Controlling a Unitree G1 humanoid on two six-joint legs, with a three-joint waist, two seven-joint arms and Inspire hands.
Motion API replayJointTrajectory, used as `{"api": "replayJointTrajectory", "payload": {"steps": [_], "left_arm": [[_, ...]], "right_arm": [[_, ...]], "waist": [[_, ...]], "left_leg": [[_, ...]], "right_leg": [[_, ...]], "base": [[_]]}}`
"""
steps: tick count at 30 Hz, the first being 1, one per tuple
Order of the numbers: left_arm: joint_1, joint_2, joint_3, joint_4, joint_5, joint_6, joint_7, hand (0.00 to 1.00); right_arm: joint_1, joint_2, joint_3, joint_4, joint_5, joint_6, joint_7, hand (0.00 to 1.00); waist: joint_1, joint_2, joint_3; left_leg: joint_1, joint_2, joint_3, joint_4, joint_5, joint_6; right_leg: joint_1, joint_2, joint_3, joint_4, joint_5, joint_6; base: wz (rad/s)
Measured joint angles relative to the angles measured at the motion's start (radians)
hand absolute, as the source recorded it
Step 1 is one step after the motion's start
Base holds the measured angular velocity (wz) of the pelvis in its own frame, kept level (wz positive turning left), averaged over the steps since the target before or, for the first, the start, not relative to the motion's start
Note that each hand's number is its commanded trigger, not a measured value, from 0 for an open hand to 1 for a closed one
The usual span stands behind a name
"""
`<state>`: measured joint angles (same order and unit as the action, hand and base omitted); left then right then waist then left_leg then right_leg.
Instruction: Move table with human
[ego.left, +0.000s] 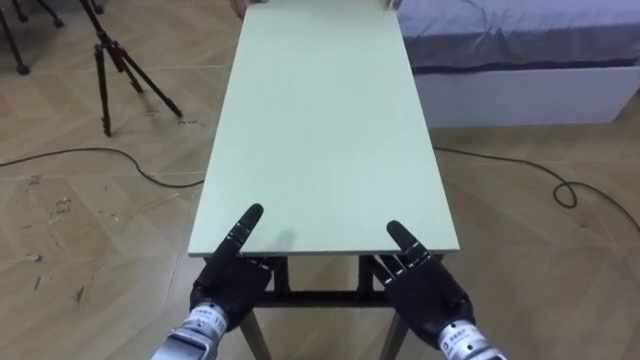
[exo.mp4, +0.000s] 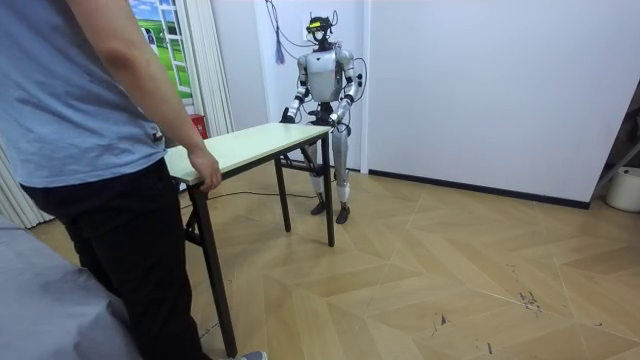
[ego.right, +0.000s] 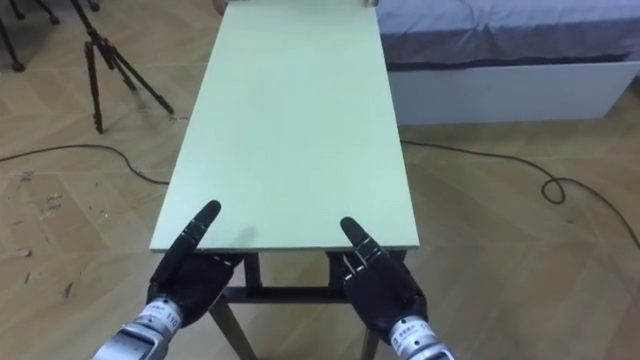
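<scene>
A long pale green table (ego.left: 320, 130) with dark legs stretches away from me. My left hand (ego.left: 228, 285) is open at its near edge at the left corner, thumb flat on top and fingers tucked under the board. My right hand (ego.left: 425, 290) is open at the same edge at the right corner in the same way. At the far end a person's hand (exo.mp4: 205, 172) grips the table (exo.mp4: 255, 140); fingertips of the person (ego.left: 392, 5) show at the top edge. In the room view I stand upright at the table's far end, near a white wall.
A black tripod (ego.left: 115, 60) stands on the wooden floor to my left. A low bed (ego.left: 520, 50) lies to the right of the table's far half. Dark cables (ego.left: 90, 155) cross the floor on both sides. A white bin (exo.mp4: 628, 188) sits by the wall.
</scene>
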<state>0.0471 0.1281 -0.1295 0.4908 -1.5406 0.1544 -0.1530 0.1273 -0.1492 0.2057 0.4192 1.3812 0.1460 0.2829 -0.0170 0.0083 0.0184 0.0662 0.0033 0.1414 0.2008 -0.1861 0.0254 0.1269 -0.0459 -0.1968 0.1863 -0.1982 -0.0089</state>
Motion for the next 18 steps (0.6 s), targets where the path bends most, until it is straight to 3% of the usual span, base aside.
{"api": "replayJointTrajectory", "payload": {"steps": [11, 18], "left_arm": [[0.000, -0.012, 0.010, -0.014, -0.039, 0.000, 0.019, 0.00], [0.003, -0.031, 0.018, -0.014, -0.038, -0.005, 0.019, 0.00]], "right_arm": [[0.001, 0.027, -0.006, -0.022, 0.115, 0.000, -0.063, 0.00], [0.000, 0.035, -0.013, -0.045, 0.149, -0.003, -0.098, 0.00]], "waist": [[0.013, -0.009, -0.0069], [0.014, 0.004, -0.0057]], "left_leg": [[-0.007, 0.003, 0.011, 0.001, 0.000, 0.000], [-0.007, 0.002, 0.017, -0.001, 0.000, 0.000]], "right_leg": [[-0.011, 0.001, 0.000, 0.000, 0.003, -0.001], [-0.011, 0.004, -0.001, 0.000, 0.004, 0.000]], "base": [[-0.02], [0.00]]}}
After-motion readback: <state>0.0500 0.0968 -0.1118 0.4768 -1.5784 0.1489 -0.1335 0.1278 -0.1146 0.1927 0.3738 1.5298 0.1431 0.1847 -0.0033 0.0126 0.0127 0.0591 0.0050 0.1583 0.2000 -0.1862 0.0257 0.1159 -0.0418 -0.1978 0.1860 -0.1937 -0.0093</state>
